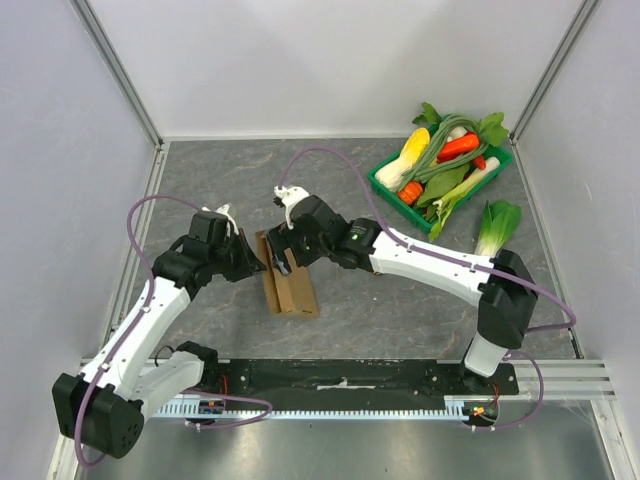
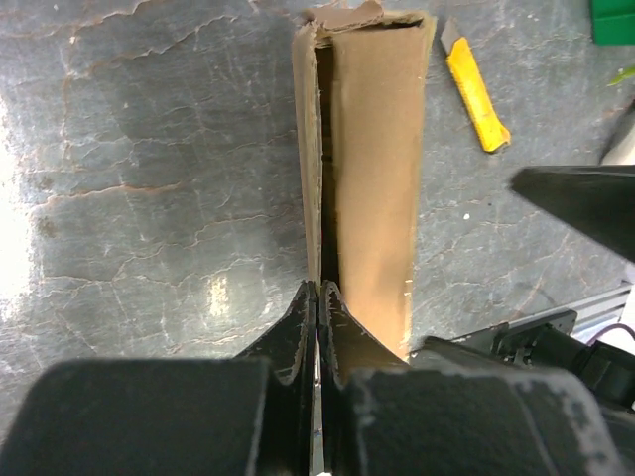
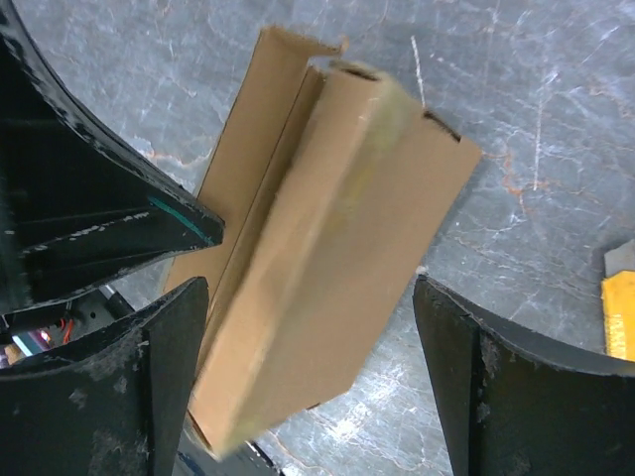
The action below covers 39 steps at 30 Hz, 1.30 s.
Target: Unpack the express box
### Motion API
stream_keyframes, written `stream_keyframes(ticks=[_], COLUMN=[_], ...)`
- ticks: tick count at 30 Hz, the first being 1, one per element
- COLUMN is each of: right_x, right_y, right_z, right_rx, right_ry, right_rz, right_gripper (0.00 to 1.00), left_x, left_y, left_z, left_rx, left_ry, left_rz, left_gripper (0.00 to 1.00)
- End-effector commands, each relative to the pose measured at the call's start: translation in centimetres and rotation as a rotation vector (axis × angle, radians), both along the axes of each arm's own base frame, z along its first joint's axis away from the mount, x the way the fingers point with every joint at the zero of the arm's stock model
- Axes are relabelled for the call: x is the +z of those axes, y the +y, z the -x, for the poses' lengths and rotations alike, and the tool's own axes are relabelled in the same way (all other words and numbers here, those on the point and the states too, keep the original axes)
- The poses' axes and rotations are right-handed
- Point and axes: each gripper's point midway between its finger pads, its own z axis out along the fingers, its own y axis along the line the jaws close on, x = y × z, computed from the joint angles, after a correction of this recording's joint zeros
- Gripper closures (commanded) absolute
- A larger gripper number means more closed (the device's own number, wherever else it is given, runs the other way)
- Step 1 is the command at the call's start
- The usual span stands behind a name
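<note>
The express box (image 1: 288, 280) is a flat brown cardboard box lying on the table between the two arms, with one long flap raised. In the left wrist view the box (image 2: 372, 169) runs away from my left gripper (image 2: 318, 290), whose jaws are shut on the near end of the raised flap. From above, the left gripper (image 1: 262, 262) sits at the box's left edge. My right gripper (image 3: 310, 293) hovers over the box (image 3: 327, 248) with its jaws wide open, one on each side and neither touching it. From above, the right gripper (image 1: 284, 250) is at the box's far end.
A yellow utility knife (image 2: 476, 94) lies on the table just beyond the box, also seen as the knife (image 3: 620, 315) at the right edge. A green tray (image 1: 388, 192) heaped with vegetables stands at the back right, a loose bok choy (image 1: 497, 225) beside it.
</note>
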Motion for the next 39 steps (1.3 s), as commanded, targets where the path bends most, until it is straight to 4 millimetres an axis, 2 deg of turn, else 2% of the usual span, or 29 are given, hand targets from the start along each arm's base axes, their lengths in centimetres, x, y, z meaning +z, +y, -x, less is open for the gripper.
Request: stream_keyframes(ticks=[1, 4, 9, 12, 15, 16, 18, 23, 24, 27, 31, 33, 36, 39], right_x=[0.4, -0.7, -2.7, -3.7, -4.3, -3.8, -3.6, -4.6, -5.4, -5.4, -3.3, -1.7, -0.9, -1.1], right_y=[1.6, 1.9, 0.6, -0.7, -3.0, -3.4, -4.4, -7.6, -8.6, -9.5, -8.9, -7.8, -5.9, -4.4], right_z=[0.3, 0.4, -0.6, -1.0, -1.7, -1.8, -2.2, -2.7, -2.8, -3.0, -3.5, -3.8, -3.7, -3.2], right_rx=[0.045, 0.045, -0.034, -0.088, -0.177, -0.203, -0.239, -0.317, -0.339, -0.359, -0.349, -0.31, -0.251, -0.197], right_ry=[-0.008, 0.007, -0.002, -0.004, -0.003, -0.008, -0.015, 0.01, 0.017, 0.021, -0.009, -0.026, -0.018, -0.022], right_rz=[-0.014, 0.003, 0.064, 0.108, 0.148, 0.134, 0.134, 0.151, 0.169, 0.166, 0.127, 0.095, 0.06, 0.052], right_gripper=[0.1, 0.11, 0.13, 0.19, 0.27, 0.3, 0.31, 0.33, 0.32, 0.28, 0.21, 0.2, 0.2, 0.2], left_x=[2.9, 3.1, 3.1, 3.9, 4.7, 4.9, 5.6, 6.6, 7.1, 7.5, 8.0, 7.8, 7.0, 6.1], left_y=[-1.0, -1.0, -0.7, -0.6, -0.3, -0.2, -0.1, -0.4, -0.4, -0.5, -0.8, -0.8, -0.6, -0.1], left_z=[-1.0, -1.0, -1.0, -1.2, -1.3, -1.3, -1.2, -1.4, -1.4, -1.3, -1.1, -1.0, -0.9, -0.9], left_rx=[-0.066, -0.074, -0.078, -0.082, -0.09, -0.101, -0.109, -0.145, -0.15, -0.172, -0.188, -0.189, -0.17, -0.14], left_ry=[-0.085, -0.088, -0.088, -0.102, -0.118, -0.122, -0.125, -0.129, -0.136, -0.13, -0.12, -0.111, -0.087, -0.064], left_rz=[0.033, 0.035, 0.009, 0.007, -0.014, -0.024, -0.03, -0.028, -0.026, -0.024, -0.007, -0.003, -0.003, -0.013], left_gripper=[0.98, 0.98, 0.98, 0.98, 0.98, 0.98, 0.98, 0.98, 0.98, 0.98, 0.98, 0.98, 0.98, 0.98])
